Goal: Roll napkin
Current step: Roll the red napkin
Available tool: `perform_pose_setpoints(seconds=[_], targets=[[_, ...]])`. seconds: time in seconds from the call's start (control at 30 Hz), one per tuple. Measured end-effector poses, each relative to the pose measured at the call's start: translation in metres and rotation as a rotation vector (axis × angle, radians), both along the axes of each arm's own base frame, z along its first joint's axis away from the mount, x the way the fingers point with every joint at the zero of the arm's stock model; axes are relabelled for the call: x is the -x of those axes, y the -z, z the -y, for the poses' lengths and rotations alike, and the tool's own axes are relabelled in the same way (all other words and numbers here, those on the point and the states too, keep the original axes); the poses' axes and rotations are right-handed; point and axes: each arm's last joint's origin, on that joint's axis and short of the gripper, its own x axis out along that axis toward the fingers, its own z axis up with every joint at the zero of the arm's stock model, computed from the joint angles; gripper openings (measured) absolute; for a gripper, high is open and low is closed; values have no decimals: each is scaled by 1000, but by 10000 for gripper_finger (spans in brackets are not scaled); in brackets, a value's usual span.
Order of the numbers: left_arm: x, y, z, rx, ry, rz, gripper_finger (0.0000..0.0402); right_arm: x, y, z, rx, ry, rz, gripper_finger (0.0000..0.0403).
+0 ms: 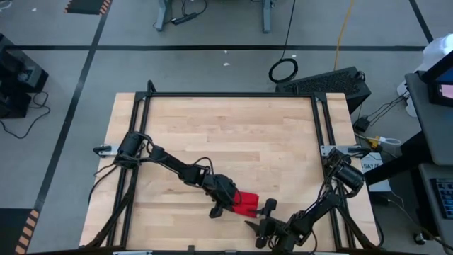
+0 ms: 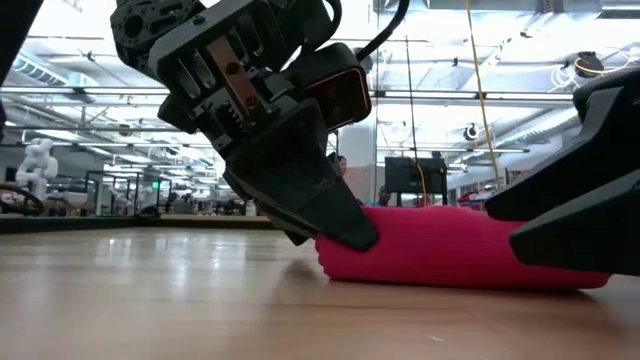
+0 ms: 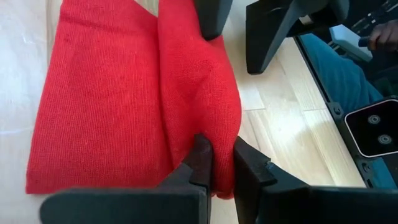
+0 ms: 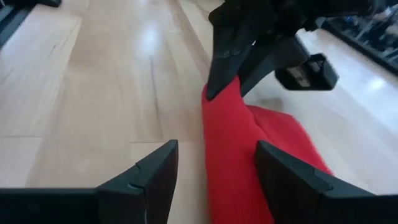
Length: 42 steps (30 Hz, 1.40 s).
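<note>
Napkin (image 1: 246, 203) near front edge of wooden surface (image 1: 233, 134), a bit right of centre, partly bunched into a thick fold. In low view, napkin (image 2: 440, 245) lying as a low rounded mound flat on the surface. In left wrist view, napkin (image 3: 137, 99) partly flat, with a raised ridge of cloth running along one side.

Left gripper (image 1: 221, 205) reaching in from left side, down on the napkin's left end. Jaws nearly closed, pinching the raised fold of red cloth between the two fingertips (image 3: 202, 158); only a thin layer of fabric in the gap. Low view: left gripper (image 2: 340, 235) tilted down, tips pressed into the cloth at surface level.

Right gripper (image 1: 263, 212) coming in from front right, just beside the napkin's right end. Jaws about half open. In right wrist view, right gripper (image 4: 217, 171) straddling the napkin (image 4: 239, 149): one finger (image 4: 152, 171) over bare wood, the other over the cloth's far side, with red cloth running up between them. Cannot tell if either finger touches the fabric; nothing clamped. In low view, dark right finger (image 2: 570, 230) overlapping the napkin's right end.
</note>
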Motion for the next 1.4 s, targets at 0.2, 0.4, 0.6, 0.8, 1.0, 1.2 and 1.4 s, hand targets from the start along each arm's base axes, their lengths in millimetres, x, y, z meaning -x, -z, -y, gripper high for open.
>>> perform_pose_setpoints(seconds=[0.2,0.4,0.6,0.8,1.0,1.2,1.4], targets=[[0,0,0,16,-14,-14,33,3,1,0,31,3,-2,206],[0,0,0,16,-13,-15,33,0,2,4,24,21,-11,206],[0,0,0,16,-14,-15,41,-2,5,13,-43,70,-42,206],[0,0,0,1,0,-1,44,-3,6,16,-83,77,-71,206],[0,0,0,-21,-14,9,54,-3,8,21,-158,122,-110,189],[0,0,0,-23,-14,15,130,-2,10,23,-195,152,-114,122],[1,-4,0,-17,-12,5,202,-2,10,24,-240,183,-94,52]])
